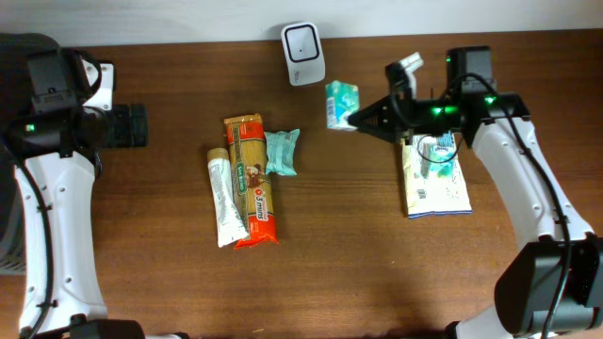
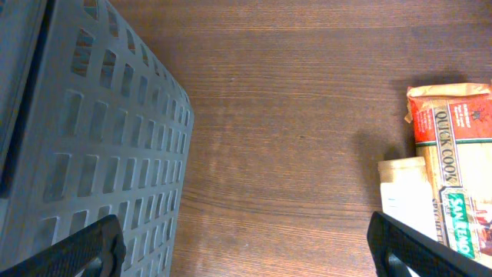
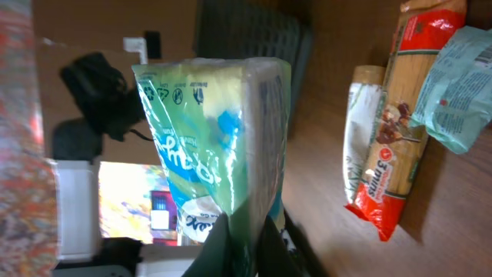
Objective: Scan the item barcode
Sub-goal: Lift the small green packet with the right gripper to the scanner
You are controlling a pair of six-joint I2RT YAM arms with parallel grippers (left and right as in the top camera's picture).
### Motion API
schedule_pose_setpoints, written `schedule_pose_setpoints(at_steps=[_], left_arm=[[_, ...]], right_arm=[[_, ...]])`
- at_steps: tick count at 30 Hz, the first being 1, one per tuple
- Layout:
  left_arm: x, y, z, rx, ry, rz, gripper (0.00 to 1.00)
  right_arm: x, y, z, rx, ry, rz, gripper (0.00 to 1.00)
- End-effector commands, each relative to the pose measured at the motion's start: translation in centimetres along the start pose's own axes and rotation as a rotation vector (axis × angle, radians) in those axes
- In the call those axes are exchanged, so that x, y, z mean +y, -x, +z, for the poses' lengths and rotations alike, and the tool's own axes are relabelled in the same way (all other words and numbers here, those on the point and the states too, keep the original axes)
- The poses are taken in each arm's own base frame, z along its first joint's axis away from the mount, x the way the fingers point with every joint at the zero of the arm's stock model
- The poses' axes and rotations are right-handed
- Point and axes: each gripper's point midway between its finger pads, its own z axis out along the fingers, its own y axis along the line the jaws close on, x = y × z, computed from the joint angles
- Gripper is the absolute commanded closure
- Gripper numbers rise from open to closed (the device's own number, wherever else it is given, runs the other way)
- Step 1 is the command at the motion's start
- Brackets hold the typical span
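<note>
The right pincer point(image 1: 358, 120) was clenched on the tissue pack point(image 1: 341, 99), presenting it; the scanner point(image 1: 303, 40) stood just beyond its tips. Next, I judged, the barcode needed turning toward it.

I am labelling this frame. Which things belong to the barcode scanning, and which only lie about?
Job: green plastic-wrapped pack in the right gripper; white rounded scanner.
Lying about: red pasta packet; white tube; teal pouch; blue-white bag; grey slotted basket.

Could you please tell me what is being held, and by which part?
Right end effector pinches the green pack by one end; left end effector holds nothing.
</note>
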Motion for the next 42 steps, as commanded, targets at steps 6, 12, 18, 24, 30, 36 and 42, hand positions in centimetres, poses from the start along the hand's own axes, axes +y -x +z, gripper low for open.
schedule_pose_setpoints(at_steps=[6,12,18,24,30,36,42], left_arm=[[0.5,0.5,-0.8,-0.025,0.011,0.006,0.01],[0.5,0.5,-0.8,-0.025,0.011,0.006,0.01],[0.5,0.5,-0.8,-0.025,0.011,0.006,0.01],[0.5,0.5,-0.8,-0.025,0.011,0.006,0.01],[0.5,0.5,-0.8,-0.025,0.011,0.006,0.01],[0.5,0.5,-0.8,-0.025,0.011,0.006,0.01],[0.5,0.5,-0.8,-0.025,0.011,0.006,0.01]], right_arm=[[2.6,0.8,-4.4,-0.035,0.187,0.022,0.96],[2.4,0.8,-4.3,-0.038,0.176,0.011,0.96],[1.0,0.6,-2.2,-0.029,0.07,0.008,0.96],[-4.2,-1.5,4.3,0.019,-0.373,-0.014,0.96],[-2.9,2.5,0.3,-0.105,-0.963,-0.191,0.96],[-1.2,11.8,0.1,-0.279,-1.291,-0.466,0.96],[-8.9,21.6,3.0,-0.417,-1.549,-0.737,0.96]])
